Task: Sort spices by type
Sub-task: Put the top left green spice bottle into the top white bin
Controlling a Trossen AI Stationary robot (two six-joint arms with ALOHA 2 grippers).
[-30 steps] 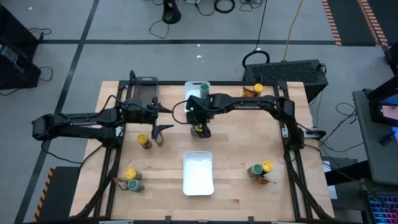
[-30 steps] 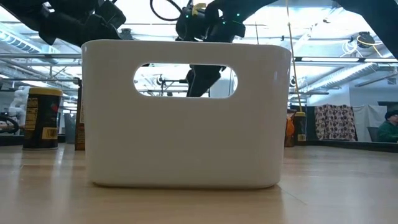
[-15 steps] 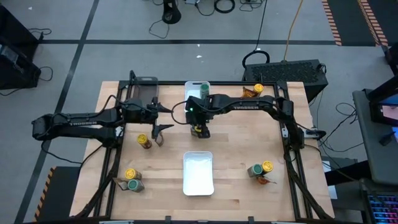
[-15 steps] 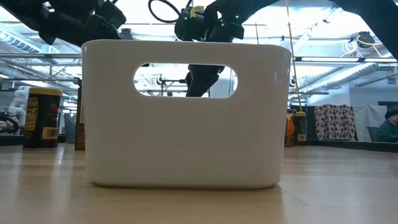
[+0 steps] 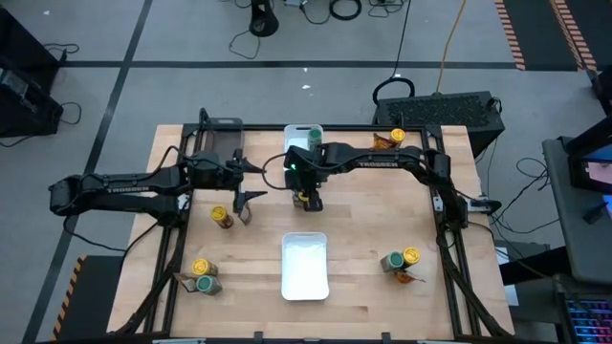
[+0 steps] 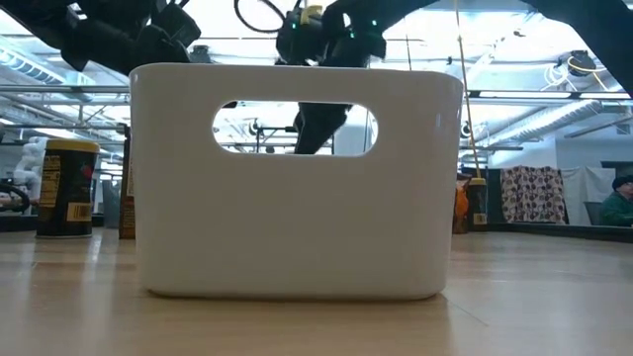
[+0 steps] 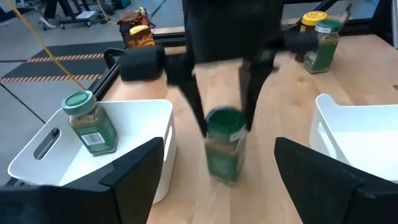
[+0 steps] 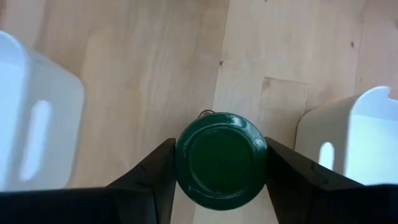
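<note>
Left wrist view: green-lidded jar [image 7: 224, 144] upright, lid up, between right claw [image 7: 227, 124] fingers

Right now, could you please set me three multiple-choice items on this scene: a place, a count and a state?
1. The green-lidded jar under the right gripper stands: A in a bin; B between the two white bins; C on a tray.
2. Jars in the far bin: A none; B one; C three.
3. The fingers of the left gripper are: A open; B shut on a jar; C shut on a packet.
B, bare wood between the bins; B, a lone jar stands inside; A, spread, nothing between.
</note>
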